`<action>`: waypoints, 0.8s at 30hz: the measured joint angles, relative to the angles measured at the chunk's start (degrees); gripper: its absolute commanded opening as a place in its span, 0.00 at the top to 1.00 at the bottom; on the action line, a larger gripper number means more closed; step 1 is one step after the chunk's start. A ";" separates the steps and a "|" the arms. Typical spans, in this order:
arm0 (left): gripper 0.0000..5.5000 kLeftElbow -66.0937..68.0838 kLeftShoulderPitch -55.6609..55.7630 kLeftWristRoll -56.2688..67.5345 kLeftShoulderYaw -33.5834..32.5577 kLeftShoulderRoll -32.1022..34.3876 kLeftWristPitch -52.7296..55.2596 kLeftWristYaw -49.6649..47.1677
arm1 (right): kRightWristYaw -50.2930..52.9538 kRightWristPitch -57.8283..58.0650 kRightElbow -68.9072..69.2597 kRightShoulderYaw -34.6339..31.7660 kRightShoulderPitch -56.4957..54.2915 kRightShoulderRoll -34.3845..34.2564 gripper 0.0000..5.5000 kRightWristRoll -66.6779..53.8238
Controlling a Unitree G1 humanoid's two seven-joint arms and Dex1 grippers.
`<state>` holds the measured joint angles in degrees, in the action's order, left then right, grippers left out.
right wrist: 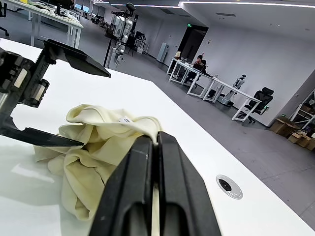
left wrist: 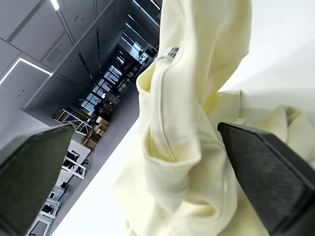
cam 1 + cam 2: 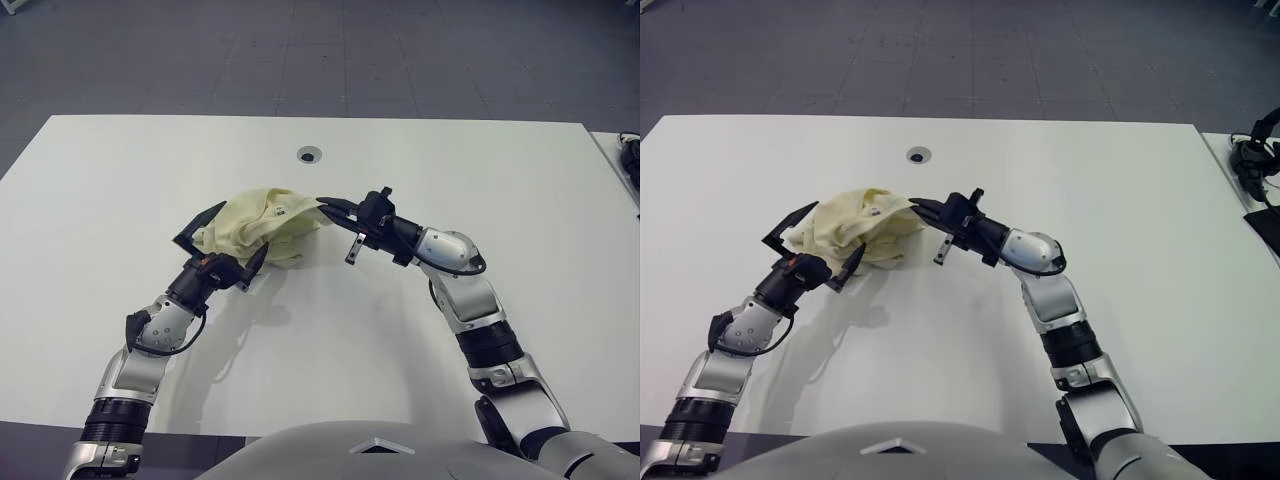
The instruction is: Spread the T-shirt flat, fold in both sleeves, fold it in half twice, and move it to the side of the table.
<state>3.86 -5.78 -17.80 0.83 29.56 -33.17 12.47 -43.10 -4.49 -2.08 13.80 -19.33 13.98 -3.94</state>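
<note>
Pinching one bunched T-shirt (image 3: 265, 225), right hand (image 3: 326, 204), left hand (image 3: 246, 227) spread

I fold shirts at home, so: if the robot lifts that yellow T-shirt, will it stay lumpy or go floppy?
Probably floppy: the T-shirt lies crumpled in soft folds, so it would likely droop from wherever the jaws pinch it. It looks thin and light, and pushing would likely bunch it.
</note>
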 measured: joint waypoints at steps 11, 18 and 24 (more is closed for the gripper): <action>0.45 1.05 -0.05 2.30 -0.03 -0.03 -0.37 -0.51 | 0.46 0.00 0.03 -0.06 0.06 0.37 1.00 -0.27; 0.66 2.08 -0.09 2.32 -0.02 -0.03 -0.46 -0.52 | 0.48 0.00 0.03 -0.06 0.06 0.61 1.00 -0.67; 0.86 3.23 -0.09 2.32 -0.02 -0.03 -0.82 -0.53 | 0.50 0.00 0.03 -0.06 0.06 0.87 1.00 -0.82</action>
<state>7.09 -5.87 -15.47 0.81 29.54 -33.99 11.94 -42.61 -4.49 -2.05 13.75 -19.27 14.86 -4.75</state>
